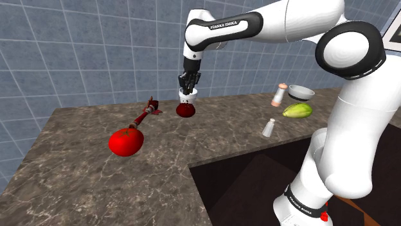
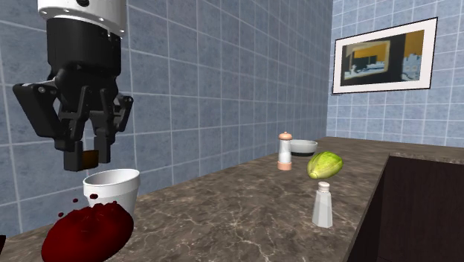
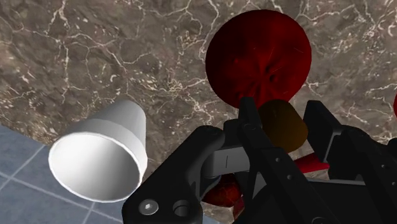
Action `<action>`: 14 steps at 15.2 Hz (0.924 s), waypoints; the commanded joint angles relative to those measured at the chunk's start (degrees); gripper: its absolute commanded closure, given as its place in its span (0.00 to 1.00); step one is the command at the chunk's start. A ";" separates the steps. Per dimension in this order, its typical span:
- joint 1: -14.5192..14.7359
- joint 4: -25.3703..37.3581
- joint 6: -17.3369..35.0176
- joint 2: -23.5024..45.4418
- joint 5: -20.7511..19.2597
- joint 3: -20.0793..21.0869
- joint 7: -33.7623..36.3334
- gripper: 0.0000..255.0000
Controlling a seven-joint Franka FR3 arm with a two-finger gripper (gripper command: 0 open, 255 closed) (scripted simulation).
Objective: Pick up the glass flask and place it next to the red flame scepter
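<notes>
A: Clenched tight, that black claw (image 2: pixel 89 158), pinching the stubby brown stopper (image 3: pixel 283 124) of the flask (image 1: pixel 186 110).

B: Round-bellied, dark red, smooth. Down at the back edge of the desk (image 1: pixel 96 173), close by the blue tiled wall (image 1: pixel 77 51). Can't tell whether resting on that brown, white-veined top or lifted clear.

A: Right behind it, a plain white cup (image 2: pixel 111 187), tapered, upright, mouth open.

B: Just beside the flask, toward the shoulder view's left: the scepter (image 1: pixel 146 115), slender, red, spiky-headed. Further from the wall, a glossy red tomato (image 1: pixel 125 142).

A: Well apart, near the desk's inner edge, a small white shaker (image 1: pixel 268 128). Nearer the wall, an orange-based shaker (image 1: pixel 278 95), a grey bowl (image 1: pixel 301 92), a ribbed yellow-green vegetable (image 1: pixel 297 110).
</notes>
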 commanded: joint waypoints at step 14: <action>-0.17 -7.96 10.75 2.88 1.23 0.20 -1.12 1.00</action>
